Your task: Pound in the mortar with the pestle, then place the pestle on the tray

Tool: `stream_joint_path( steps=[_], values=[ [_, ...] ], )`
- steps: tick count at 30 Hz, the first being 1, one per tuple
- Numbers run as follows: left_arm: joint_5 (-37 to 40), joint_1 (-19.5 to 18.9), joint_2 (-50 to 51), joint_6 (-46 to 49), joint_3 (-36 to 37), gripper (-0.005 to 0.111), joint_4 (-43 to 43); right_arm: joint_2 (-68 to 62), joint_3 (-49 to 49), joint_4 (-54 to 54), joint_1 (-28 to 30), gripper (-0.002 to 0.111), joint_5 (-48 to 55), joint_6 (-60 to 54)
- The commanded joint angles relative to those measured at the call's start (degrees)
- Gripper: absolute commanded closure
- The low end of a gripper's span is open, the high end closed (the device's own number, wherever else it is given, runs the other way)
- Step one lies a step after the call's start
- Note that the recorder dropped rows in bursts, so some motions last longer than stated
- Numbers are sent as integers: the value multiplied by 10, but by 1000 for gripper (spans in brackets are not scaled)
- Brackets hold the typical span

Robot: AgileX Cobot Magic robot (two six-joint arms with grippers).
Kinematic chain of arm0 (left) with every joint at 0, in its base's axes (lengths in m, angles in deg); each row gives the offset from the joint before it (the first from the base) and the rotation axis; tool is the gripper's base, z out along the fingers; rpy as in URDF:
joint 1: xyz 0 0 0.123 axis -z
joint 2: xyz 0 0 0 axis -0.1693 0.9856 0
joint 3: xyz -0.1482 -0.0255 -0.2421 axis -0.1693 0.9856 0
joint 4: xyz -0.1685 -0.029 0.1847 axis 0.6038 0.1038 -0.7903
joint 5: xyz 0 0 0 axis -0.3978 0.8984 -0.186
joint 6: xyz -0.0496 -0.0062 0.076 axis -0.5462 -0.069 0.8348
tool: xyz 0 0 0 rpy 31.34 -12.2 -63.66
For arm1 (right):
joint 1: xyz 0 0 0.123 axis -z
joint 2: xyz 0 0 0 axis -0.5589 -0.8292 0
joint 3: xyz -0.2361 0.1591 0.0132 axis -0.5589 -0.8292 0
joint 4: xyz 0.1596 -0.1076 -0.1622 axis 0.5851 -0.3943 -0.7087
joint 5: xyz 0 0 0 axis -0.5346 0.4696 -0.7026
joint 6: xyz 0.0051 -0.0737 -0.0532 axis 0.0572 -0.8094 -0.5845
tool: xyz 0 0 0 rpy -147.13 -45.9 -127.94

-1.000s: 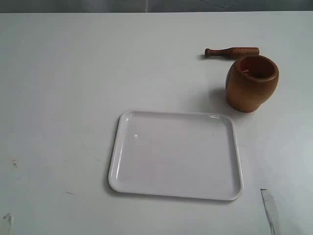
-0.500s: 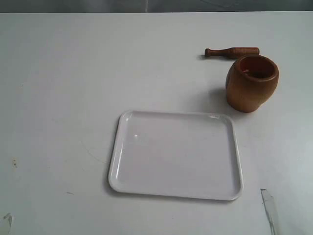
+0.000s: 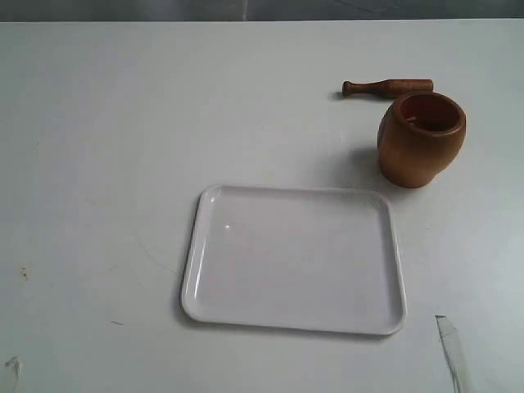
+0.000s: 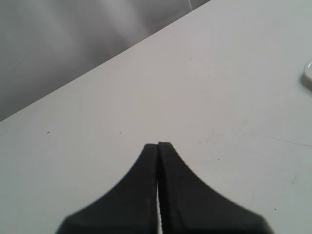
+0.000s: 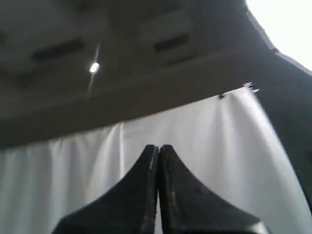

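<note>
The wooden mortar [image 3: 422,139] stands upright at the right of the table in the exterior view. Just behind it the reddish-brown pestle [image 3: 387,86] lies flat on the table, its small knob pointing left. The white tray [image 3: 295,259] rests in the middle foreground with nothing on it. My left gripper [image 4: 158,144] is shut and holds nothing above bare table, with a sliver of the tray's rim [image 4: 307,73] at the frame edge. My right gripper [image 5: 158,146] is shut too and faces a white curtain. Only slivers of clear tape on the table show near the bottom corners of the exterior view.
The white table [image 3: 123,147] spreads wide to the left of the tray. Its far edge [image 3: 262,20] runs along the top of the exterior view. A white curtain [image 5: 209,126] and a dark ceiling with a lamp [image 5: 94,68] fill the right wrist view.
</note>
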Motion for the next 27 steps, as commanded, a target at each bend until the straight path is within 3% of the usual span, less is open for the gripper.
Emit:
stream_joint_path(
  steps=[1, 5, 12, 15, 17, 22, 26, 27],
  values=[
    [-2, 4, -1, -5, 0, 107, 4, -257, 146, -202, -2, 108, 55, -13],
    [-2, 4, -1, -5, 0, 107, 4, -421, 247, -195, -4, 108, 125, -30],
    [-2, 4, -1, -5, 0, 107, 4, -604, 522, -201, -5, 108, 651, -63],
    [-2, 4, -1, -5, 0, 107, 4, -678, 646, -139, -5, 108, 838, -184],
    [-2, 4, -1, -5, 0, 107, 4, -721, 715, -39, -5, 108, 933, -324],
    [-2, 4, -1, -5, 0, 107, 4, -820, 842, 139, -6, 108, 1118, -554],
    [-2, 4, -1, -5, 0, 107, 4, -924, 924, 79, -48, 108, 1120, -596],
    [-2, 4, -1, -5, 0, 107, 4, -959, 936, 51, -71, 108, 1120, -669]
  ],
)
